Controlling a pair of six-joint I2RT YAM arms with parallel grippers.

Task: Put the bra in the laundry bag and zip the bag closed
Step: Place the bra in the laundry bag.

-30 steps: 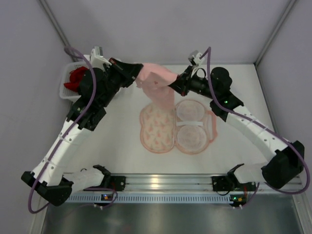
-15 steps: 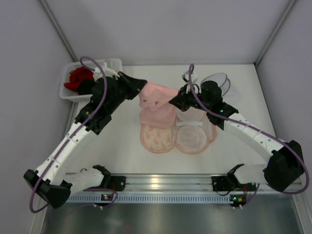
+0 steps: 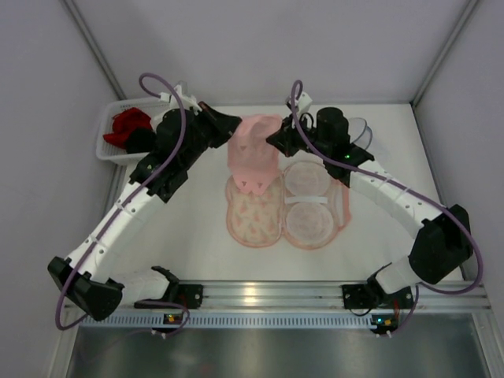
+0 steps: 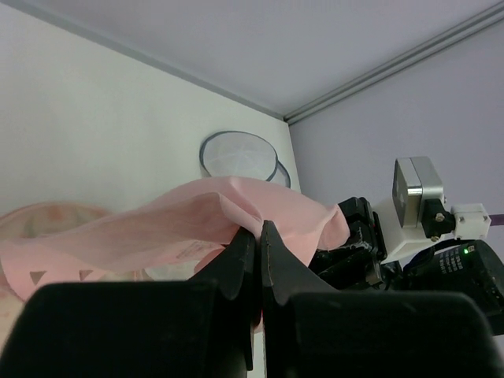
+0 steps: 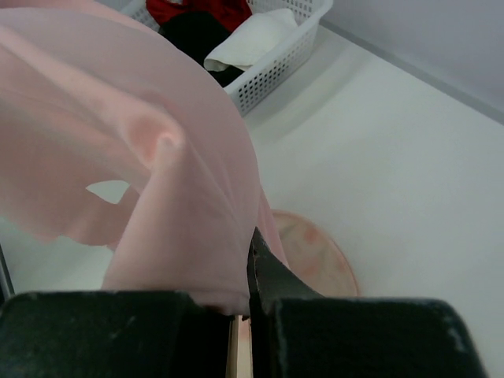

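Observation:
The pale pink bra hangs bunched between my two grippers, above the far edge of the laundry bag. My left gripper is shut on the bra's left edge; in the left wrist view the fingertips pinch a fold of the bra. My right gripper is shut on its right edge; in the right wrist view the bra drapes over one finger. The peach floral laundry bag lies unzipped and spread flat in two round halves, the right half showing pale mesh.
A white basket at the back left holds red, black and white garments; it also shows in the right wrist view. Round grey-rimmed mesh discs lie at the back right, behind the right arm.
Both grippers have drawn closer together with the bra. The bra is narrower and more bunched, and its lower edge now hangs over the far edge of the bag's left half.

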